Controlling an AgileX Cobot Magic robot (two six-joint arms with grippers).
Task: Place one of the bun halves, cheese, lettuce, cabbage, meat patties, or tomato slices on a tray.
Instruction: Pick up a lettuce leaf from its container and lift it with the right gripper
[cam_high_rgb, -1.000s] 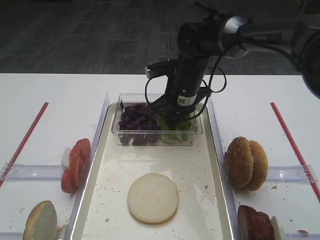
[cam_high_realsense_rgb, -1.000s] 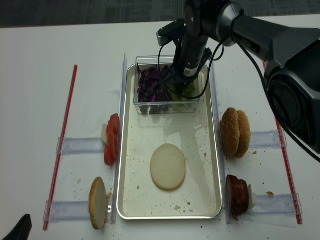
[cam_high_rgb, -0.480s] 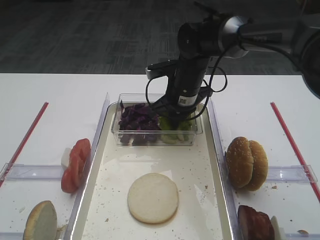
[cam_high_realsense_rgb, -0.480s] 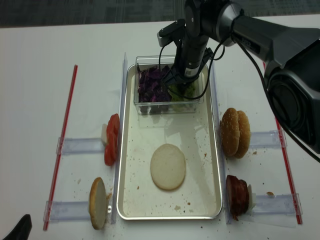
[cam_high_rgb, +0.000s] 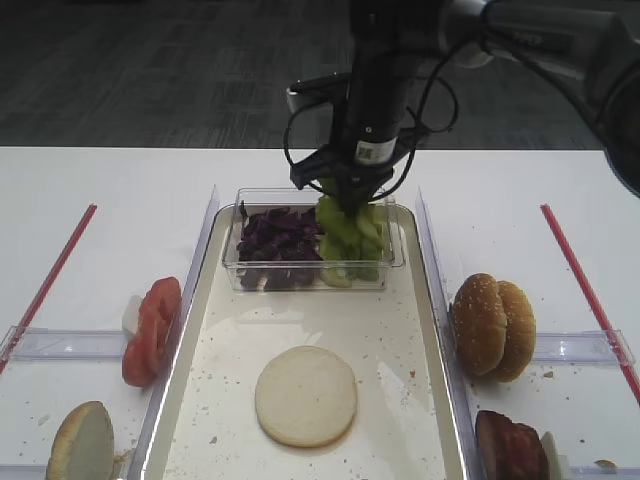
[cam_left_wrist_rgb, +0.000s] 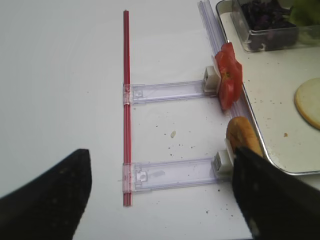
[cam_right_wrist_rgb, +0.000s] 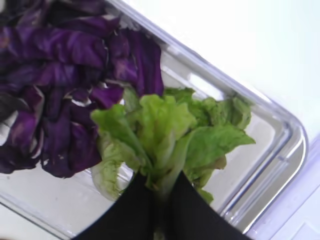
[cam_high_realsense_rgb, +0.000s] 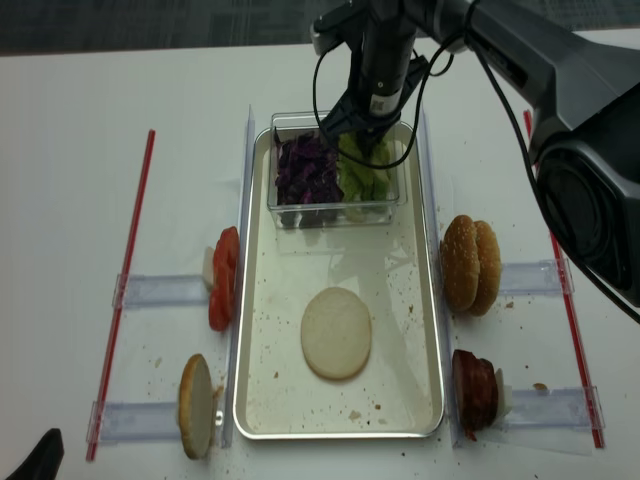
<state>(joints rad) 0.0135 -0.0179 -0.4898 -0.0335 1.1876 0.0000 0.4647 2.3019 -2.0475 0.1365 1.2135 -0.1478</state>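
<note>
- Far left: left gripper (cam_left_wrist_rgb: 160, 200) hangs high over bare tabletop beside a red straw (cam_left_wrist_rgb: 126, 100); its dark fingers stand wide apart, nothing between them. Well clear of the work.
- Left of tray: tomato slices (cam_high_rgb: 150, 330) stacked on edge in a clear holder, and a pale bun half (cam_high_rgb: 82, 440) nearer the front corner.
- Centre: the tray (cam_high_rgb: 190, 340) carries one flat bun half (cam_high_rgb: 305, 395) on its floor, with open crumb-speckled floor all round it (plenty of landing room between that bun and the tub).
- Back of tray: clear plastic tub (cam_high_rgb: 390, 262); purple cabbage (cam_high_rgb: 275, 235) fills its left side.
- Above the tub's right side: right gripper (cam_right_wrist_rgb: 159, 200) clenched on a clump of lettuce (cam_right_wrist_rgb: 165, 135), stems pinched, leaves fanning free, raised above the rest.
- Risk, my judgement: only the stems are held, so a quick swing could shed leaves onto the cabbage or over the tub wall; trailing leaves may also snag the tub's front rim if the arm comes forward too low.
- Right: sesame bun halves (cam_high_rgb: 492, 325) and meat patties (cam_high_rgb: 510, 445) sit outside the rim, off the likely path.
</note>
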